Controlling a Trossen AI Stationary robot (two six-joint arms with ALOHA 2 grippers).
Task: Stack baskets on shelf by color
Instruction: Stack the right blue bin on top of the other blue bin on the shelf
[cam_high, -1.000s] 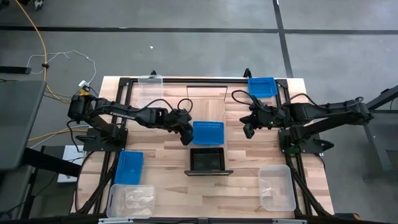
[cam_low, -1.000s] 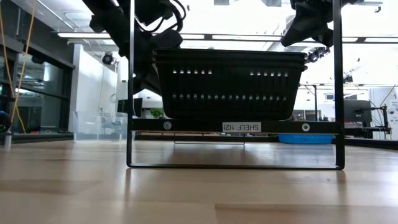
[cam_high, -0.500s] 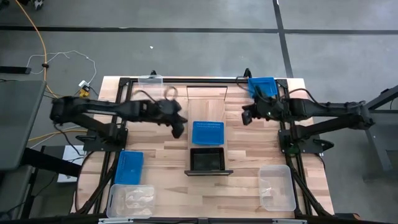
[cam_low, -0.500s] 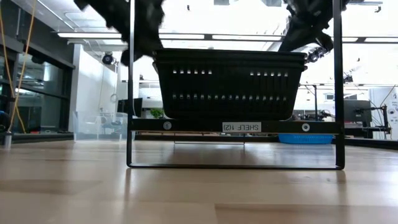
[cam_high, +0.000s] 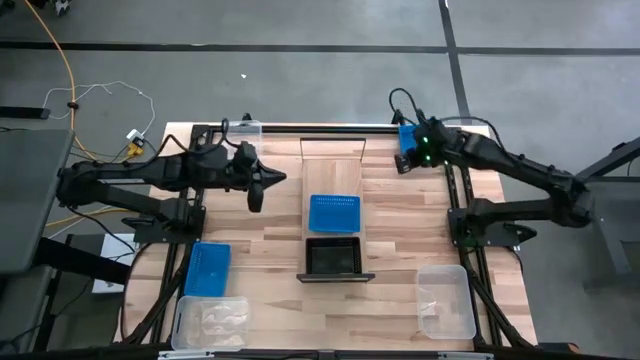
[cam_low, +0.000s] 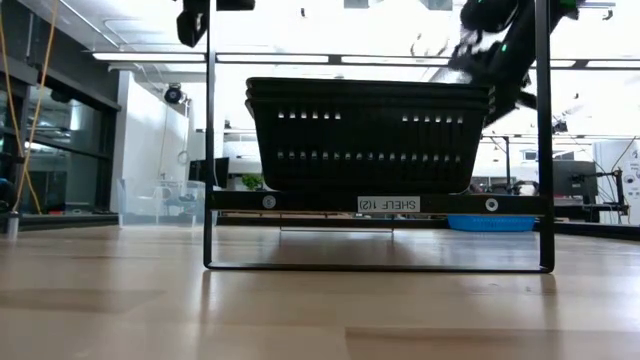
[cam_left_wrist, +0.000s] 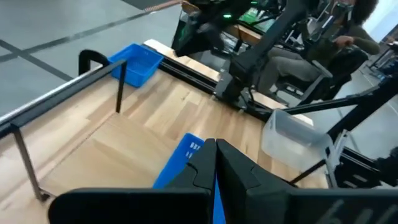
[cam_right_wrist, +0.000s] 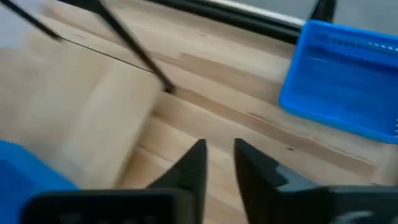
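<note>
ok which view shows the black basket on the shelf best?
Low view: black basket fills the frame side-on, sitting on the shelf. High view gives only its top. Neither wrist view shows it.

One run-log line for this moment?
left hand: shut, empty | right hand: slightly open, near blue basket | shelf: blue basket, black basket

Overhead and table-level cameras share the shelf (cam_high: 332, 215); wrist cameras sit close.

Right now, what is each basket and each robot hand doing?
Left gripper: shut, empty.
Right gripper: slightly open, empty, near far blue basket.
Black basket: on shelf.
Blue basket: on shelf.
Front clear baskets: on table.
</note>
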